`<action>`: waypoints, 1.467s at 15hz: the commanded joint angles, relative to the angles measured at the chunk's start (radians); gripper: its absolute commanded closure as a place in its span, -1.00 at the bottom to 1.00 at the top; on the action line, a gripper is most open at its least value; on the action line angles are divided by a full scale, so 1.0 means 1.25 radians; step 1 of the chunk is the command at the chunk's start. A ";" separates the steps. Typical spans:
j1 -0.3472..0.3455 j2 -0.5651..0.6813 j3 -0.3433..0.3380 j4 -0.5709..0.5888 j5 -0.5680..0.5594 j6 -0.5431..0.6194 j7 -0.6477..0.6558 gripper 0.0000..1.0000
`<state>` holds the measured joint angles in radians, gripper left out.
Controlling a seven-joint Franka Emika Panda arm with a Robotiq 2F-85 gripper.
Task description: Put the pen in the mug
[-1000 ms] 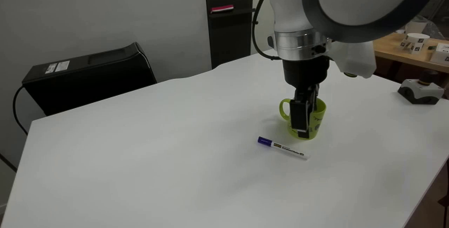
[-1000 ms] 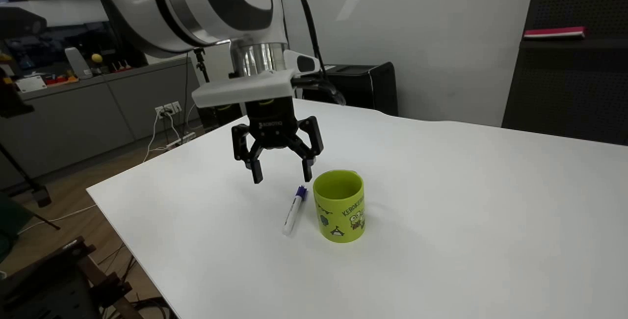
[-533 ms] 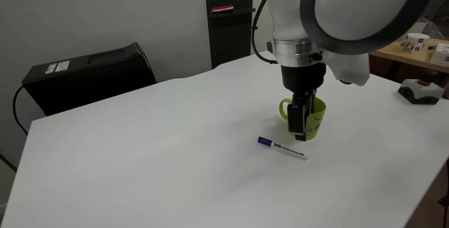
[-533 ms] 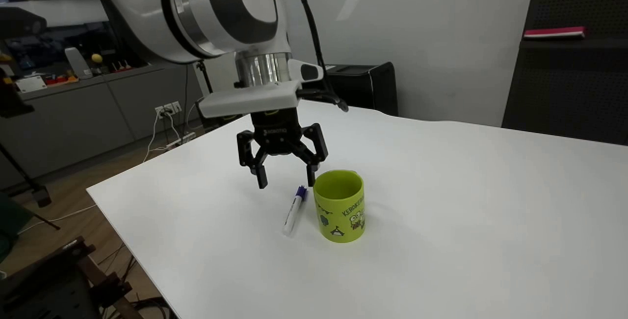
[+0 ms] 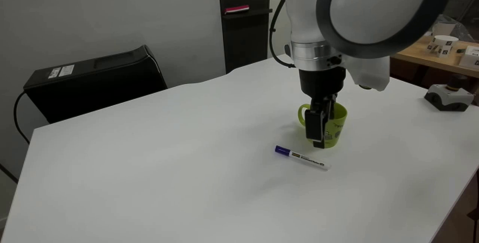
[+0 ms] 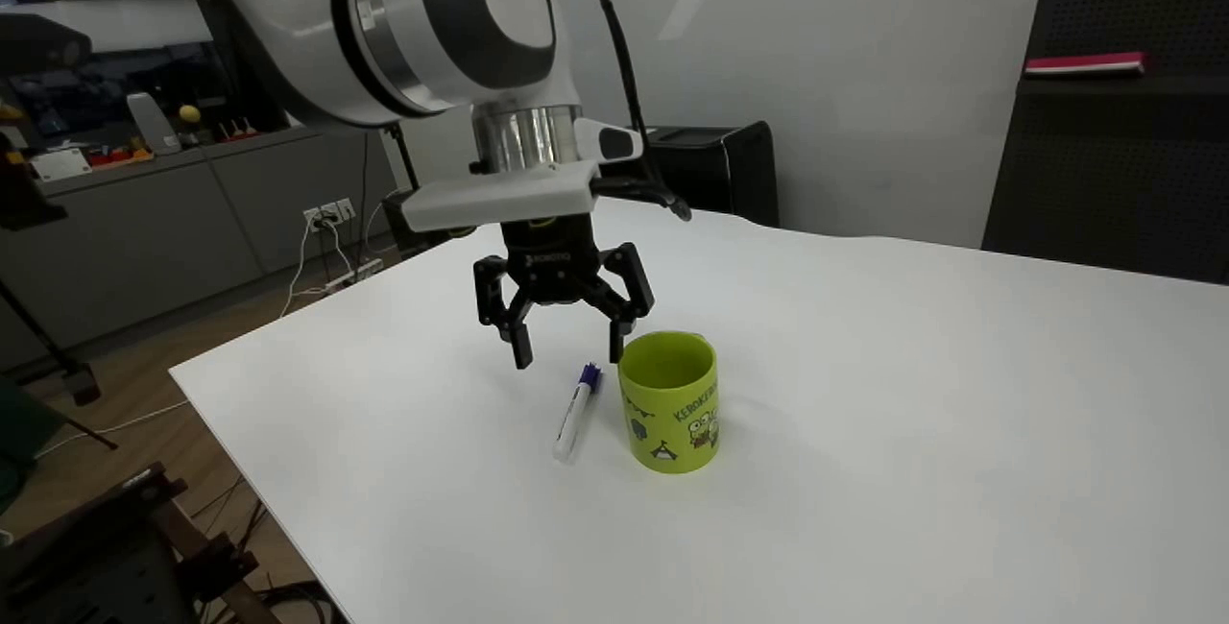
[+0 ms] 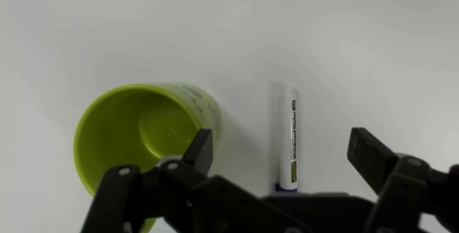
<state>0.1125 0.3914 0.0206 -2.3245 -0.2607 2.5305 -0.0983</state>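
Note:
The pen lies flat on the white table, its blue cap end away from the camera in an exterior view [image 6: 576, 413]; the pen also shows in an exterior view [image 5: 302, 158] and the wrist view [image 7: 288, 136]. The lime-green mug [image 6: 669, 422] stands upright close beside the pen; it shows in the wrist view [image 7: 107, 132] at left and is partly hidden behind the gripper in an exterior view [image 5: 336, 129]. My gripper [image 6: 569, 357] is open and empty, pointing down above the table. In the wrist view the pen lies between the open fingers [image 7: 205, 150]. One finger is against the mug's rim.
The white table [image 5: 168, 160] spreads out around the pen and mug. A black machine [image 5: 97, 82] stands beyond the table's far edge. A grey and black button box [image 5: 449, 97] sits at the table's right side in that exterior view.
My open gripper has moved down, then sideways toward the mug. The mug has shifted slightly in the last half second, away from the pen. The pen has not moved.

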 commanded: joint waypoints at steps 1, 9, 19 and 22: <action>0.006 0.011 0.005 0.028 0.011 -0.026 0.030 -1.00; 0.015 0.016 0.021 0.045 0.035 -0.025 0.046 -1.00; 0.025 0.068 -0.011 0.050 0.019 0.077 0.071 -1.00; 0.029 0.083 -0.013 0.056 0.023 0.082 0.077 -1.00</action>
<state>0.1281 0.4690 0.0203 -2.2805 -0.2189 2.6233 -0.0516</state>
